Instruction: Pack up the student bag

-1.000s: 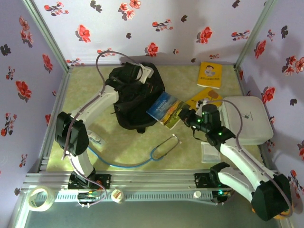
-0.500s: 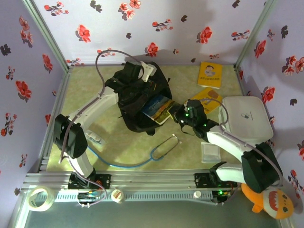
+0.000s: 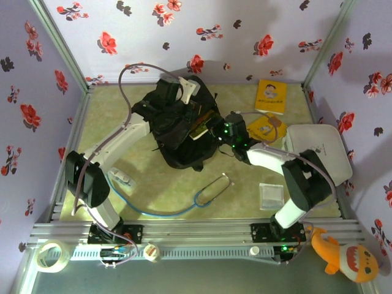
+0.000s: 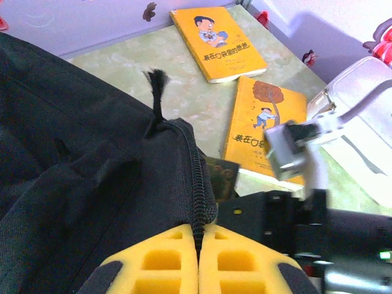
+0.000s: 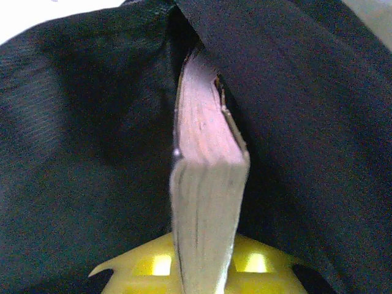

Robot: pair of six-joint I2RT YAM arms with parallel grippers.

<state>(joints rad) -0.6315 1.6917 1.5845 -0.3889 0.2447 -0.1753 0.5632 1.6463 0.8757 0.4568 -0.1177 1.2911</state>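
Inside student bag [image 3: 180,156] mouth, book [image 5: 207,184].

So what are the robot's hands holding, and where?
The left gripper pinches the student bag by its zip edge. The right gripper holds a book by its near end.

Table [image 3: 153,184]: student bag [image 3: 180,153], yellow book [image 3: 271,96], stethoscope [image 3: 212,185], white box [image 3: 318,153].

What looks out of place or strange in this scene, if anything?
An orange plush toy lies outside the work area, beyond the metal rail at the near right corner. A tape roll lies outside it at the near left corner. On the table itself, nothing looks spilled or damaged.
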